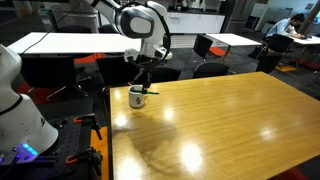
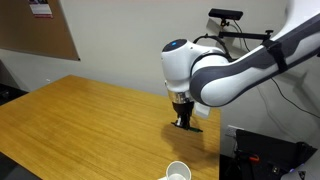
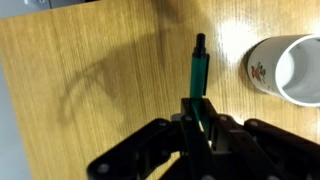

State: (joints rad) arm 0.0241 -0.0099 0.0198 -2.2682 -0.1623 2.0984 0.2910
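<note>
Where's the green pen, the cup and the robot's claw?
pen (image 3: 198, 70): wrist view, on its green barrel.
cup (image 3: 262, 68): wrist view, on its painted side.
gripper (image 3: 200, 112): wrist view, between the fingertips clamped on the pen.

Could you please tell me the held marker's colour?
Green marker, black tip; wrist view shows it best.

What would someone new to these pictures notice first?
The gripper is shut on a green marker, which sticks out over the wooden table in the wrist view. Close beside the marker, but apart from it, stands a white mug with a small floral print, empty as far as can be seen. In an exterior view the bulky white arm looms over the table's edge.
</note>
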